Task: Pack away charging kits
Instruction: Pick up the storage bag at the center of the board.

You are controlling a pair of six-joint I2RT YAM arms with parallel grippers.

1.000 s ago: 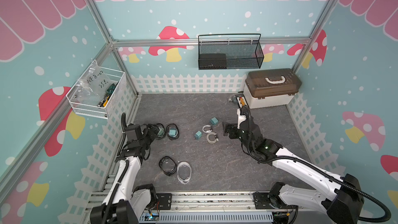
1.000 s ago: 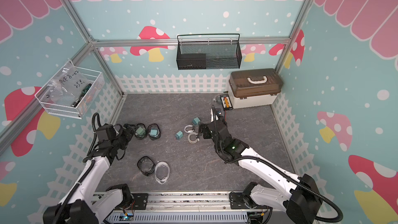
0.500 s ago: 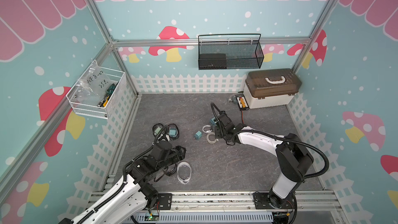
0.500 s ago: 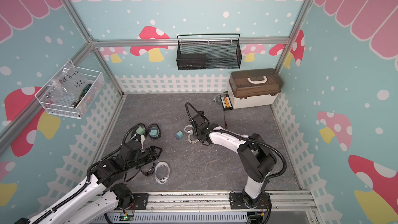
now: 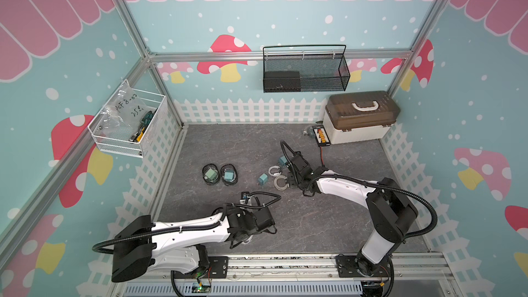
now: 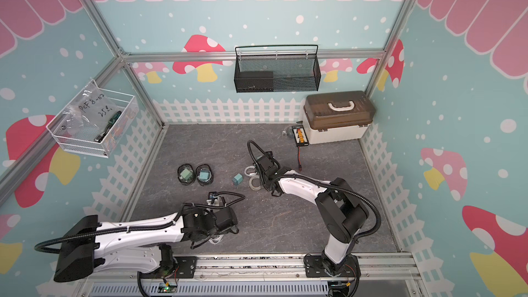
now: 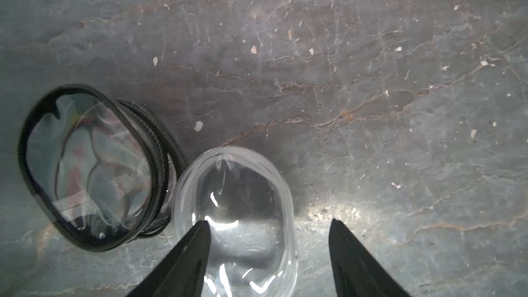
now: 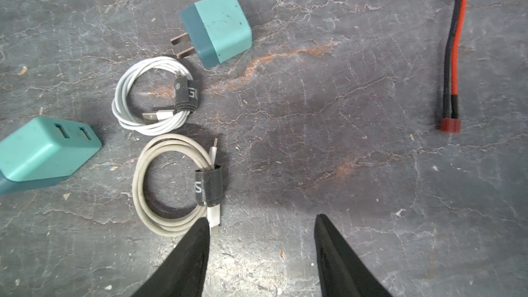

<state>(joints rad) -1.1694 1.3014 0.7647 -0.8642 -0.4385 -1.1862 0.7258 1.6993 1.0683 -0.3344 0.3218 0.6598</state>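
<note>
Both top views show two black-rimmed pouches [image 5: 211, 175] [image 5: 228, 175] [image 6: 186, 174] lying side by side, each with a teal charger inside. In the left wrist view my left gripper [image 7: 269, 220] is open low over a clear pouch [image 7: 237, 210]. One finger is above the pouch's window and the other is beside its rim. An empty black-rimmed pouch [image 7: 88, 167] touches the clear one. My right gripper [image 8: 262, 218] is open and empty. One fingertip is at the edge of a coiled cable [image 8: 174, 184], near a second cable [image 8: 154, 95] and two loose chargers [image 8: 220, 27] [image 8: 43, 152].
A beige box with a brown lid [image 5: 360, 118] stands at the back right. Beside it lies a black board with orange connectors [image 5: 321, 136], and its red wire [image 8: 453, 52] trails forward. A black mesh basket [image 5: 305, 72] and a white wire basket [image 5: 128, 127] hang on the walls.
My left arm has swung from the two filled pouches to the front pouches, and its jaws have narrowed. My right gripper has come down beside the cables with narrower jaws.
</note>
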